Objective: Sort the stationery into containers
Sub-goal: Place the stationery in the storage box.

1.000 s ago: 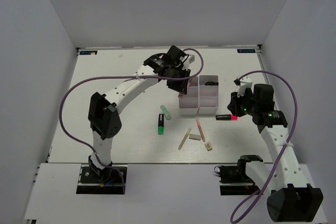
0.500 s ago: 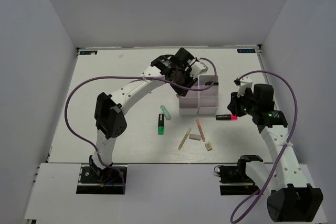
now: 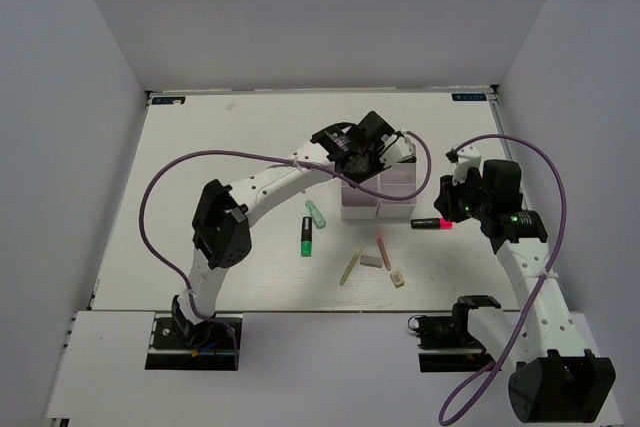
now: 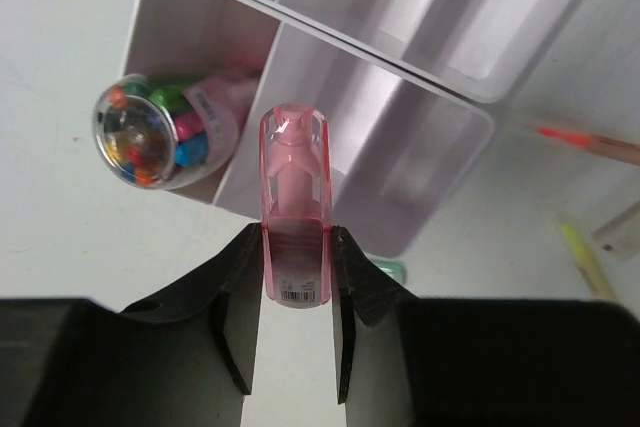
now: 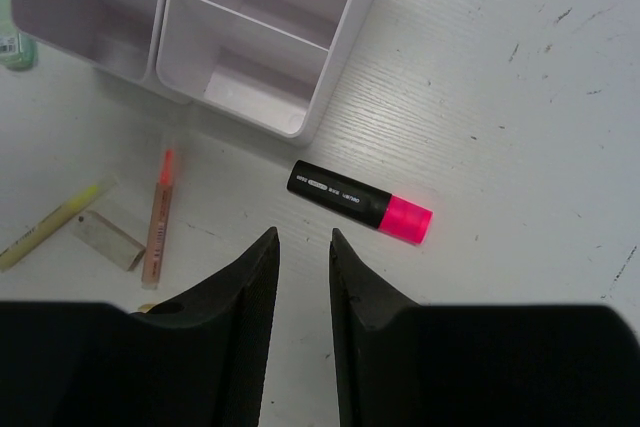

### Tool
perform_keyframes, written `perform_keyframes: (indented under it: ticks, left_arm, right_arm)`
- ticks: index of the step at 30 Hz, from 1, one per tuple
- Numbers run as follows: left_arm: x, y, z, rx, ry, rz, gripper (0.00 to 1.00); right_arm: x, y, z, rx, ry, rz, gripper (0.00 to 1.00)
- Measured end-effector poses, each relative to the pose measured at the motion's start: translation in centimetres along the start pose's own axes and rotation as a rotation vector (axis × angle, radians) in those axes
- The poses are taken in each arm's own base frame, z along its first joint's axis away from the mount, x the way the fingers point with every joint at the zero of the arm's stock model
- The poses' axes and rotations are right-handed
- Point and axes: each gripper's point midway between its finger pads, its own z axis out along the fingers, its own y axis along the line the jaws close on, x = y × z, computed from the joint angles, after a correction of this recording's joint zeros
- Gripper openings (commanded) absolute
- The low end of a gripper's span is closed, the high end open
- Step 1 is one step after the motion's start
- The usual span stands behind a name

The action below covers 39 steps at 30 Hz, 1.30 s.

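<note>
My left gripper [image 3: 366, 161] hovers over the white containers [image 3: 397, 207], shut on a pink marker [image 4: 295, 192] that points out past its fingertips above the bins [image 4: 420, 162]. One bin holds a clear tub of coloured pins [image 4: 150, 132]. My right gripper [image 5: 303, 239] is open and empty, just short of a black-pink marker [image 5: 360, 203] lying on the table right of the containers [image 5: 250, 37]. Loose on the table are a black-green marker [image 3: 306, 236], a mint-green marker [image 3: 316, 214], a cream stick [image 3: 351, 264], a pink stick [image 3: 382, 246], a grey eraser [image 3: 371, 261] and a tan eraser [image 3: 398, 280].
White walls enclose the table on the left, back and right. The left arm and its purple cable [image 3: 200, 162] arc over the table's middle and cover the far bins. The sticks and erasers lie close together just in front of the containers.
The left gripper has turned the pink marker, keeping it near the bins' left edge. The right arm has stayed where it was.
</note>
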Motion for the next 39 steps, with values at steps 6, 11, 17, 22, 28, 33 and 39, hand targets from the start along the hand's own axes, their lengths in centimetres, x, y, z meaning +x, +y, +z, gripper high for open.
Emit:
perform_keyframes:
  ticks: [6,11,17,22,28,33,39]
  left_arm:
    - [0.2,1.0,1.9,-0.068,0.023,0.031,0.00]
    - [0.3,1.0,2.9,-0.076,0.028,0.030,0.00]
    - [-0.1,1.1,3.2,-0.084,0.010,0.015,0.06]
    - [-0.3,1.2,3.3,-0.089,0.002,0.000,0.17]
    - [-0.1,1.0,3.5,-0.088,0.006,-0.019,0.32]
    - [0.3,0.8,3.8,-0.088,0.015,-0.028,0.39]
    - [0.2,1.0,3.8,-0.101,0.011,-0.038,0.50]
  right_arm:
    - [0.0,-0.1,0.0,0.005,0.001,0.000,0.30]
    - [0.0,-0.1,0.0,0.005,0.001,0.001,0.30]
    - [0.0,-0.1,0.0,0.005,0.002,0.001,0.30]
    - [0.0,-0.1,0.0,0.005,0.002,0.000,0.32]
    - [0.0,-0.1,0.0,0.005,0.001,0.000,0.32]
    - [0.0,-0.1,0.0,0.005,0.001,0.000,0.32]
    - [0.0,-0.1,0.0,0.005,0.001,0.000,0.32]
